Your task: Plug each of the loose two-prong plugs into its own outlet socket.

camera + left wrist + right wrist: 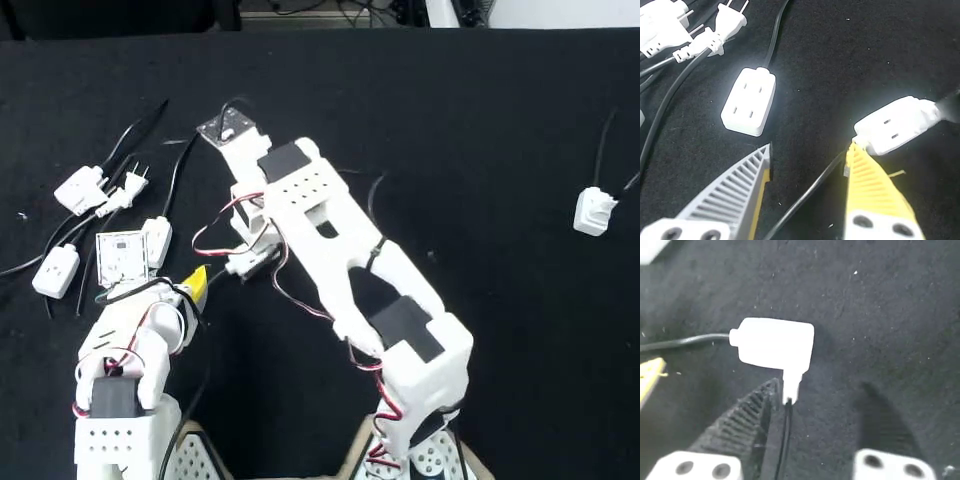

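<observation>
Step in hand looks like letting go of a plug just pushed into its socket: neither arm holds anything.

- Left gripper [810, 147]: fingers spread apart and empty, low over the worktop [480, 120]. A black cord [805, 197] runs across the gap between them. The yellow finger's tip is at, possibly touching, one end of the single socket [895, 125]; contact can't be confirmed.
- Right gripper [822, 395]: fingers apart, gripping nothing, hovering over that same single socket from the other side. Its ridged finger's tip sits just beside a short white stub at the socket's end.
- Single socket lies flat mid-worktop with both slots showing and a plug seated in its end.
- Double socket [749, 102] lies near the left gripper, all slots vacant.
- Loose plug [732, 20], prongs bare, lies beyond the double socket, well apart from both grippers.

Progress estimate: under way, since this socket and the one at far right each have a plug in.

The next move calls for one arm to go for the loose plug and grip its body so the prongs stay clear. The other arm should pin a socket so it doesn't slide. The prongs then need lining up with the slots before pushing. Risk: the cord under the left gripper could snag.
</observation>
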Controlling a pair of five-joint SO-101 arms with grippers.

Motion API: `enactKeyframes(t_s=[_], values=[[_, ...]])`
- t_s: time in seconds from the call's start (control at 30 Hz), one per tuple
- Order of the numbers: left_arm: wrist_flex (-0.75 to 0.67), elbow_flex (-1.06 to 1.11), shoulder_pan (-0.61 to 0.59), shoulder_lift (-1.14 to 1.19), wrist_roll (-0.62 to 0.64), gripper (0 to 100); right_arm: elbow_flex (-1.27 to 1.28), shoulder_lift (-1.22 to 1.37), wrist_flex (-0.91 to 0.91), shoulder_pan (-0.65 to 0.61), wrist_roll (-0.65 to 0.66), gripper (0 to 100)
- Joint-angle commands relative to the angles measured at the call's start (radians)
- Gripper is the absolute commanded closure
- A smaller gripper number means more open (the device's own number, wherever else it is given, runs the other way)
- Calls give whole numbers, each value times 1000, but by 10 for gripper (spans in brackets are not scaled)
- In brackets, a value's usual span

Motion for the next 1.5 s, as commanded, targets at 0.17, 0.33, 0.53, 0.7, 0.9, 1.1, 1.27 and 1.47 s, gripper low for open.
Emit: enactKeyframes(t_s=[0.17,0.33,0.53,0.7,0.9,1.1,1.27,1.47], values=[[-3,-35,-79,-5,5,755,1,-147,-40,-37,75,756],[29,-108,-289,-5,5,755,13,-223,-66,-64,295,766],[138,-166,-527,-5,-180,755,134,-171,-77,-107,534,698],[163,-104,-564,-5,-235,755,179,-90,-75,-147,710,662],[167,-93,-556,-5,-233,755,182,-45,-51,-137,841,662],[167,-85,-556,-5,-201,755,228,24,-61,-129,997,664],[169,-85,-556,-5,-199,755,202,87,-130,-80,979,873],[169,-85,-556,-5,-199,755,61,25,-89,97,672,982]])
